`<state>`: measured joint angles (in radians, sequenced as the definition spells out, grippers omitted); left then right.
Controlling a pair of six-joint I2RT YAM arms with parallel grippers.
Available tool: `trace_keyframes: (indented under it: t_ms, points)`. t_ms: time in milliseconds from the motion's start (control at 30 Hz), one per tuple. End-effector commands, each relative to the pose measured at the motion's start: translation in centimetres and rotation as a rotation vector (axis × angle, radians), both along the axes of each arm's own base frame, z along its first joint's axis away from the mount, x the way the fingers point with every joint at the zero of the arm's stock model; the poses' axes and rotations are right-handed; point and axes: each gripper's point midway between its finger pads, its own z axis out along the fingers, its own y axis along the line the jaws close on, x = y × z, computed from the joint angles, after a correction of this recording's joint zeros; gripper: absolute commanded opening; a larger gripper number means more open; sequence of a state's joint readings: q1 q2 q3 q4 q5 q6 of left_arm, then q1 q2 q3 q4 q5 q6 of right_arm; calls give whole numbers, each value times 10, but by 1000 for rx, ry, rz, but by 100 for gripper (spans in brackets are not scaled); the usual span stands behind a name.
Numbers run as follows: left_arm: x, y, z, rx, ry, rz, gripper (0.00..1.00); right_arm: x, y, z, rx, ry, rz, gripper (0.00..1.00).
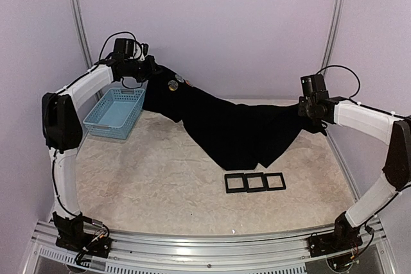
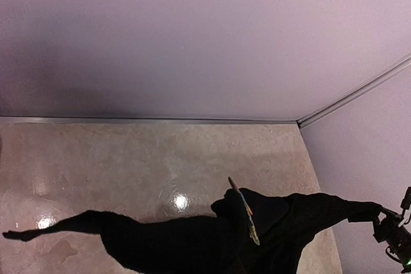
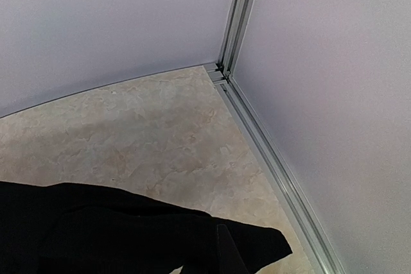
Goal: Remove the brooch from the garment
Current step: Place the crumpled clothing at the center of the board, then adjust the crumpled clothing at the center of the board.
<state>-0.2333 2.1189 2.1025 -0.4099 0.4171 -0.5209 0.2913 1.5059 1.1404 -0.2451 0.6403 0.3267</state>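
Basket (image 1: 114,112) sits far left on the table (image 1: 160,184). Left gripper (image 1: 153,68) is raised and clamped on the garment (image 1: 231,129) — brooch (image 1: 173,84) on the fabric just below that grip, second round badge (image 1: 180,79) beside it. Garment sags between the arms, low point down at the table. Three black frames (image 1: 255,182) lie in front. Right gripper (image 1: 304,108) is clamped on the other end.

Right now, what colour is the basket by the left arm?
The basket is light blue; the top external view shows it best.
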Motion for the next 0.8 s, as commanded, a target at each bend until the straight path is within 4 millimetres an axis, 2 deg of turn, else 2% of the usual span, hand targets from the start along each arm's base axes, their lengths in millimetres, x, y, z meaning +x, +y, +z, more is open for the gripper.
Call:
trace_keyframes:
  t_ms: [0,33,67,133,233,267,333,433,533,600,700,767]
  points:
    - [22,-21,19,18,-164,-23,3,7,-21,-17,-18,16,-117,0]
    - [28,-26,7,18,-151,-28,5,8,-23,-23,-15,33,-127,0]
    - [31,-31,5,12,-152,-36,7,9,-25,-28,-14,51,-132,0]
    - [38,-40,-11,3,-133,-55,21,11,-23,-37,-11,87,-123,1]
    - [41,-45,-23,-16,-105,-56,71,15,-14,-39,-1,130,-69,33]
    - [41,-46,-25,-15,-98,-54,82,15,-12,-38,-1,140,-47,46]
    - [39,-46,-28,-3,-89,-48,97,12,-10,-27,-7,142,-24,64]
    - [33,-44,-21,13,-86,-45,99,3,-6,-3,-13,114,37,79]
    - [22,-42,-12,16,-72,-39,99,-3,35,12,43,85,318,90]
    - [10,-47,-5,12,-63,-41,99,-12,68,10,90,109,486,91]
    - [-18,-61,-7,17,6,-25,99,-28,109,-9,137,192,630,88]
    - [-39,-72,-16,10,73,-18,99,-38,133,-23,164,230,688,88]
